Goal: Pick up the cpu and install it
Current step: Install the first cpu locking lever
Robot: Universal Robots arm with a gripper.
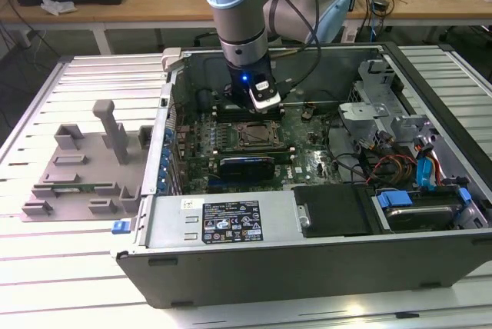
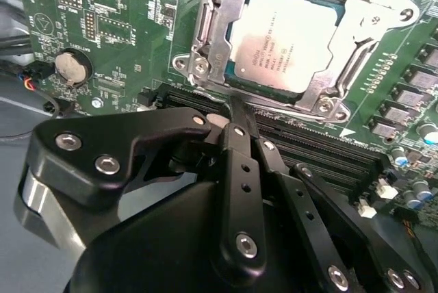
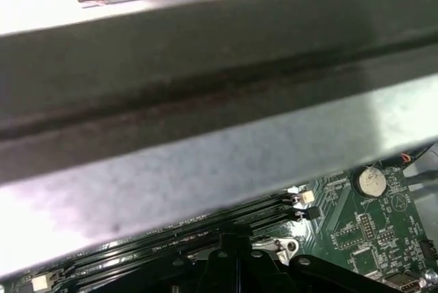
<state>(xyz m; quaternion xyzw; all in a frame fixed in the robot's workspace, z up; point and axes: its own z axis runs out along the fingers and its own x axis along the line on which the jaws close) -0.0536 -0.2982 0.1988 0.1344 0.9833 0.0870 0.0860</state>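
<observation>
Already cpu (image 2: pixel 287 36) sits flat inside socket frame (image 2: pixel 205 46) on motherboard (image 2: pixel 102 5), silver top up, frame edges around it so chip stays located. Gripper (image 2: pixel 236 111) hovers just beside socket edge over memory slots (image 2: pixel 321 149), fingers (image 2: pixel 239 135) pressed together, holding nothing. In exterior view arm (image 1: pixel 242 14) reaches down into open computer case (image 1: pixel 307 267) on bench (image 1: pixel 46 267).

One cpu (image 2: pixel 287 36) sits in one socket frame (image 2: pixel 205 40) at upper centre of the second wrist view. One coin cell (image 2: pixel 70 67) at upper left. One open case (image 1: pixel 307 267) fills the exterior view's centre; one grey fixture tray (image 1: pixel 77 167) at left. One arm (image 1: pixel 238 6), one gripper (image 2: pixel 236 111).
</observation>
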